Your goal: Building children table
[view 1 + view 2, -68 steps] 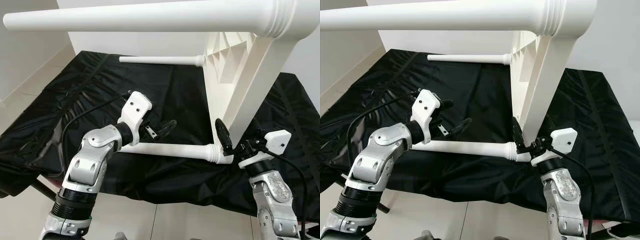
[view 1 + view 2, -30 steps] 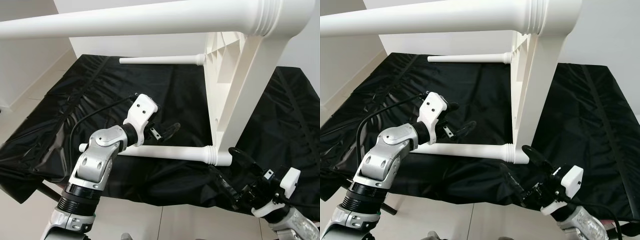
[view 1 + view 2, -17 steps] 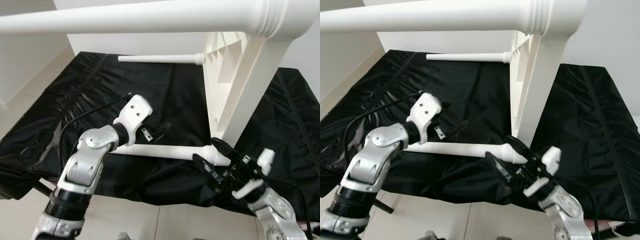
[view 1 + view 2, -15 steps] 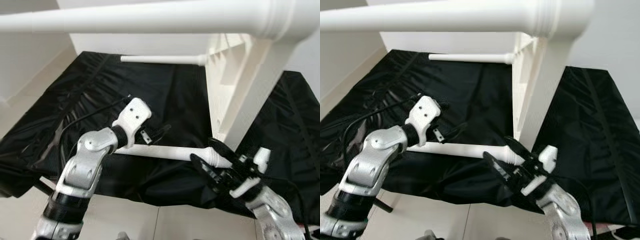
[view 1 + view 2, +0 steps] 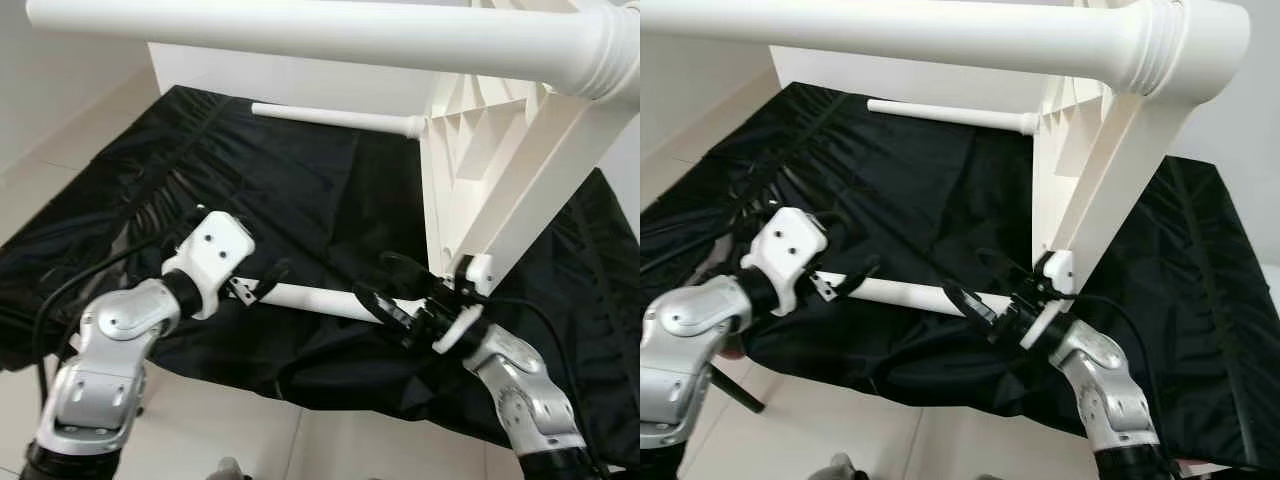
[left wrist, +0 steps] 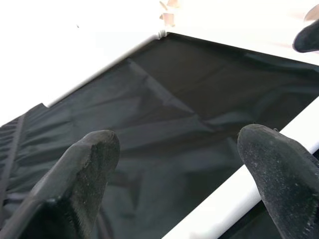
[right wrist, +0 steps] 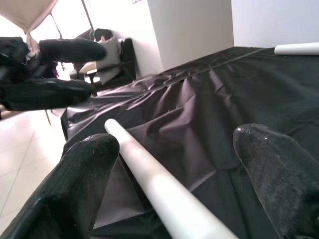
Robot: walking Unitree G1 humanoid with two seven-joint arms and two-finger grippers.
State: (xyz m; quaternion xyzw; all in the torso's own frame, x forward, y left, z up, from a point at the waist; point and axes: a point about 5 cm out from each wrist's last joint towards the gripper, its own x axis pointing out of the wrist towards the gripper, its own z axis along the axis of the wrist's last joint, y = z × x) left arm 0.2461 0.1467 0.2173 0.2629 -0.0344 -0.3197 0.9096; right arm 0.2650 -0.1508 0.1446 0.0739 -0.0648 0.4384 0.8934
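Eye view: the leg (image 5: 315, 298) lies flat on the cloth (image 5: 300, 190), its long axis running between the left gripper (image 5: 262, 281) and right gripper (image 5: 385, 292). Both grippers are spread, the right straddling the leg, the left beside it. Wrist views: the leg runs out between the right fingers (image 7: 84, 164) and crosses beside the left fingers (image 6: 271, 159); nothing is gripped.

You have the table (image 5: 520, 190) tipped on its side at the right of the frame, resting on the cloth (image 5: 300, 190) that spreads across the middle. One leg (image 5: 330, 30) runs along the top edge, another leg (image 5: 340, 118) lies behind it at upper centre, and the low leg (image 5: 320, 298) crosses the lower centre. The left gripper (image 5: 262, 283) sits at that leg's left end; the right gripper (image 5: 385, 285) straddles it near the table's corner, lower right of centre.
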